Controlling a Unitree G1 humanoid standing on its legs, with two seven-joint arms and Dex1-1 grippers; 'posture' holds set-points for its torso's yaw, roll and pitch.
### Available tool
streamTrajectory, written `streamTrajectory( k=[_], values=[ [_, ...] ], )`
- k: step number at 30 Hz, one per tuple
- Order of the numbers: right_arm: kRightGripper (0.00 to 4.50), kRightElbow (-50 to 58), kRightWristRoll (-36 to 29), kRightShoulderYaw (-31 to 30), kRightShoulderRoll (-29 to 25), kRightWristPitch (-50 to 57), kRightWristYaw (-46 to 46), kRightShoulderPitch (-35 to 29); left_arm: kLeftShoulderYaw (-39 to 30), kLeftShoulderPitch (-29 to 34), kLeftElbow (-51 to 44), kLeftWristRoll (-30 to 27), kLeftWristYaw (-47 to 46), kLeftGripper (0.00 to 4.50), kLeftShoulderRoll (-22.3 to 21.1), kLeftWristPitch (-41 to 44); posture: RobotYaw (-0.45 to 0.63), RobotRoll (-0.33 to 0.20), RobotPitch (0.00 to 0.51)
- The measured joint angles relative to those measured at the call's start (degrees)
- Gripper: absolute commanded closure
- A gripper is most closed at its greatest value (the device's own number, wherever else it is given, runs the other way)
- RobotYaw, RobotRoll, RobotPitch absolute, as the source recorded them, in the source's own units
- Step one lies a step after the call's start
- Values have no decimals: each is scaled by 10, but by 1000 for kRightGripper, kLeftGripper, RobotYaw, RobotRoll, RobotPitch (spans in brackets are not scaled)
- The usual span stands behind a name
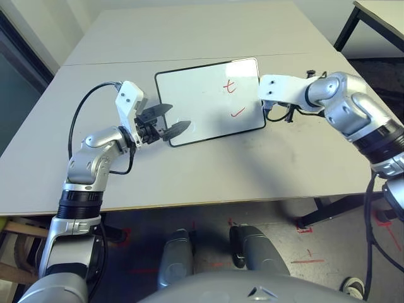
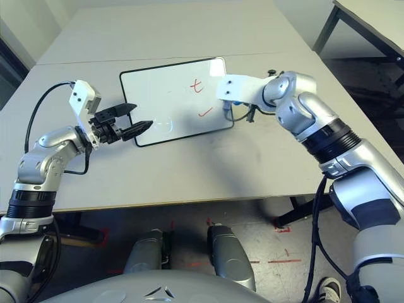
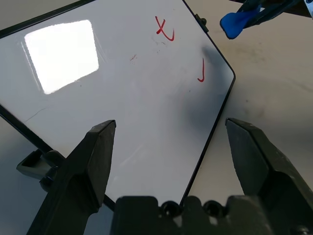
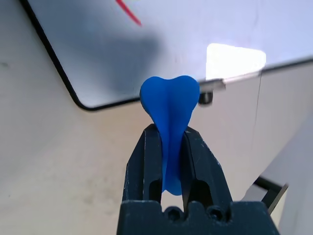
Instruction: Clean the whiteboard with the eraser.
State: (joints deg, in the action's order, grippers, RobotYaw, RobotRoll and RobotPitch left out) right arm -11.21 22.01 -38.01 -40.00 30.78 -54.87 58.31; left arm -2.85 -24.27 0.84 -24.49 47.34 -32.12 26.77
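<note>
While pinching the eraser in the right gripper, hovers just off the right edge of the whiteboard, near a small side knob. Squeezes the blue block at its narrow waist between two black fingers, leaving one rounded lobe sticking out past the tips. Looks soft and matte, a bone shape with smooth curves. Cannot tell whether it touches the tabletop.

Counts as grasp done, wiping not yet begun, judging by the board: shows two red marks, a small cross-like scribble and a tick, both crisp and unsmeared on the right half, close to the eraser. Leaves both strokes to rub off, likely a short sweep inward from that edge.

Lies flat, glossy white, throwing back a bright window glare; thin black frame, rounded corners. Seems light and slick enough to slide under a push.

Holds the left gripper spread wide over the board's left near corner, hard black tapered fingers apart, gripping nothing; appears placed to steady the frame, though contact cannot be told.

Underneath, pale grey tabletop, smooth and dull, with a seam running across behind the board.
</note>
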Motion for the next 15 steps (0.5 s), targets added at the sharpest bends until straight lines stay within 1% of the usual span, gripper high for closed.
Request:
streamTrajectory(
  k=[5, 9, 15],
  values=[
    [4197, -1, 33, -1, 33, -27, -26, 9, 3, 0, 0, 0, 0, 0, 2, -2, -95, 0, 72],
    [4197, -12, 54, -2, 47, -49, -34, 9, 6, 0, 0, 1, 0, 0, 2, -3, -89, 0, 73],
    [4197, -76, 82, -1, 68, -81, -31, 9, 6, 2, -2, 1, -1, 0, 2, -3, -85, 0, 74]
  ],
)
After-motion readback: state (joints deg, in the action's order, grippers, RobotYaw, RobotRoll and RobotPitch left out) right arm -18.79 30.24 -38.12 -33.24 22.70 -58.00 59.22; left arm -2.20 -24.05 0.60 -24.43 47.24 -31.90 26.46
